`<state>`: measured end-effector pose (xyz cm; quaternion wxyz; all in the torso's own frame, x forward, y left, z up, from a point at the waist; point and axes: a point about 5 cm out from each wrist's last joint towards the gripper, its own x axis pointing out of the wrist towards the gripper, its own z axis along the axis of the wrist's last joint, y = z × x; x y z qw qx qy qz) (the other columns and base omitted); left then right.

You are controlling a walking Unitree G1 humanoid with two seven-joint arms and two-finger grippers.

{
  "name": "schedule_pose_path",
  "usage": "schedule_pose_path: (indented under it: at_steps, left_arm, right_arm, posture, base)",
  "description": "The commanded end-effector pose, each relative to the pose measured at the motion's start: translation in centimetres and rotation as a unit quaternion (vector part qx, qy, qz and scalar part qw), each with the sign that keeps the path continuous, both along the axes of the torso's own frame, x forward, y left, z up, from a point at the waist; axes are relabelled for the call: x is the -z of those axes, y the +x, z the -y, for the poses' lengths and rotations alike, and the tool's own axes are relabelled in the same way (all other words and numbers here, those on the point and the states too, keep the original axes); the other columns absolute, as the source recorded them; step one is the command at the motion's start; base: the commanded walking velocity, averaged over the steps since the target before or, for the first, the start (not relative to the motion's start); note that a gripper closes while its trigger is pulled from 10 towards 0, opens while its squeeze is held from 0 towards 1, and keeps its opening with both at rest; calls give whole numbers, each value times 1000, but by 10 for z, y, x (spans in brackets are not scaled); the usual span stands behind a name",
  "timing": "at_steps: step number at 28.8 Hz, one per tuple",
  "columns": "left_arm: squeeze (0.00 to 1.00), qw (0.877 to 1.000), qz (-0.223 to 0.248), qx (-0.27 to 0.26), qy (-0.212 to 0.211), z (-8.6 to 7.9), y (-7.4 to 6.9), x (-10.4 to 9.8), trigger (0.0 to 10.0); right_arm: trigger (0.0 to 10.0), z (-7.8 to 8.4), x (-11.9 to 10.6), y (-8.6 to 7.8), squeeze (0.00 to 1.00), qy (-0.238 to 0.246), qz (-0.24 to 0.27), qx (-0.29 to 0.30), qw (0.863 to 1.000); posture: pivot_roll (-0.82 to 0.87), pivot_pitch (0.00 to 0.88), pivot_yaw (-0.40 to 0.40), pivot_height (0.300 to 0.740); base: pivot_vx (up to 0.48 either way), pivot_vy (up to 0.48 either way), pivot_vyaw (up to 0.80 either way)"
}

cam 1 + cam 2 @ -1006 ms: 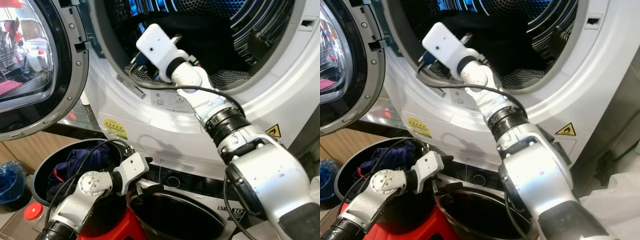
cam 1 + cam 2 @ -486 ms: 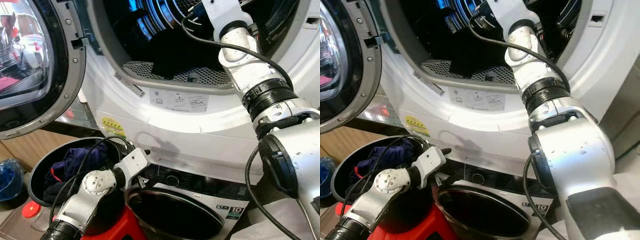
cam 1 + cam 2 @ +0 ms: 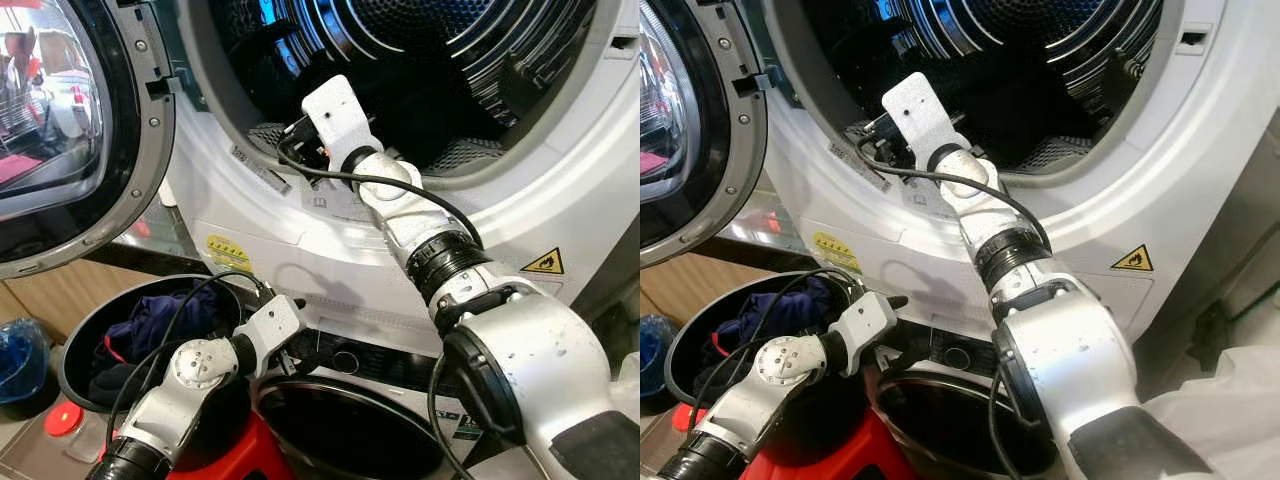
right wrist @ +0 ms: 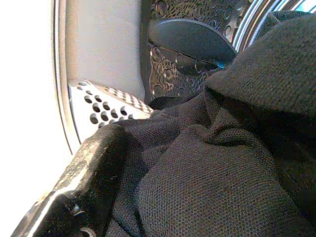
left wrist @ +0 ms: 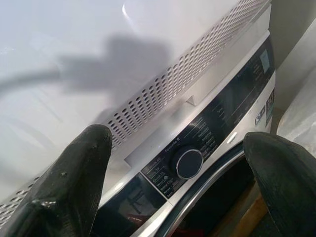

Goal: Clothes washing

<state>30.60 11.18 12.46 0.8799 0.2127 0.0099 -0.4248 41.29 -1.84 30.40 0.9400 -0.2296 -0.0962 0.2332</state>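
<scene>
With my right gripper at the drum mouth, its fingers hidden, I'd pull the dark garment out toward the lip; left gripper idles wide below the drum.

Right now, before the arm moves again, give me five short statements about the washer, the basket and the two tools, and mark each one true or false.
1. The upper machine's door stands open. True.
2. The right tool is down in the basket. False: it is at the lower left rim of the open drum, against dark clothing.
3. The left tool is open. True: its fingers stand wide apart, facing the lower machine's dial.
4. The black basket holds no clothes. False: dark blue clothes lie in it.
5. The basket is on the robot's right. False: it sits low on the left, beside the left arm.
</scene>
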Motion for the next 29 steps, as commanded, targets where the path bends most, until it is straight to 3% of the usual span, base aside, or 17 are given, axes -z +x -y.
schedule_pose_path:
  at_steps: [1, 3, 5, 6, 7, 13, 17, 18, 19, 26, 29]
  left_arm:
    - [0, 1000, 5, 4, 6, 0, 0, -2, 10000]
    - [0, 1000, 5, 3, 5, 0, 0, -2, 10000]
    - [0, 1000, 4, 3, 4, -1, 1, -2, 10000]
    - [0, 1000, 4, 3, 4, -1, 1, -2, 10000]
    - [0, 1000, 4, 4, 3, -1, 2, -2, 10000]
    - [0, 1000, 4, 4, 1, 0, 3, -3, 10000]
    - [0, 1000, 3, 5, 2, 0, 2, -2, 10000]
    - [0, 1000, 1, 6, 2, 1, 2, -1, 10000]
    - [0, 1000, -1, 7, 1, 0, 1, -1, 10000]
    - [0, 1000, -11, 15, 0, 3, -1, 3, 10000]
    - [0, 1000, -13, 18, -2, 5, -1, 3, 10000]
  right_arm:
    - [10000, -3, 2, -1, 0, 34, -15, -16, 999]
    - [10000, -1, -5, -1, 0, 57, -8, -22, 998]
    - [10000, 8, -26, 0, 0, 113, 16, -24, 993]
    - [10000, 8, -26, 0, 0, 113, 16, -24, 993]
    - [10000, 18, -47, 0, 0, 142, 51, -18, 988]
    - [10000, 37, -72, -1, 0, 171, 93, -4, 981]
    - [10000, 42, -74, -1, 0, 173, 96, -11, 980]
    - [10000, 42, -72, -1, 0, 175, 92, -26, 980]
    - [10000, 42, -63, -2, 0, 194, 69, -77, 976]
    - [10000, 74, -44, -7, 0, 196, 75, -105, 972]
    - [10000, 82, -30, -18, 0, 187, 73, -128, 971]
  posture:
    - [42, 0, 78, 740]
    - [42, 0, 78, 740]
    - [30, 0, 83, 740]
    - [30, 0, 83, 740]
    - [28, 0, 83, 740]
    - [18, 0, 87, 740]
    - [13, 0, 87, 740]
    - [11, 0, 89, 740]
    - [-2, 0, 94, 740]
    - [-42, 9, 109, 740]
    - [-55, 11, 112, 740]
  base:
    - [0, 0, 0]
    - [0, 0, 0]
    - [0, 0, 0]
    - [0, 0, 0]
    - [0, 0, 0]
    - [0, 0, 0]
    - [0, 0, 0]
    - [0, 0, 0]
    - [0, 0, 0]
    - [0, 0, 0]
    - [0, 0, 0]
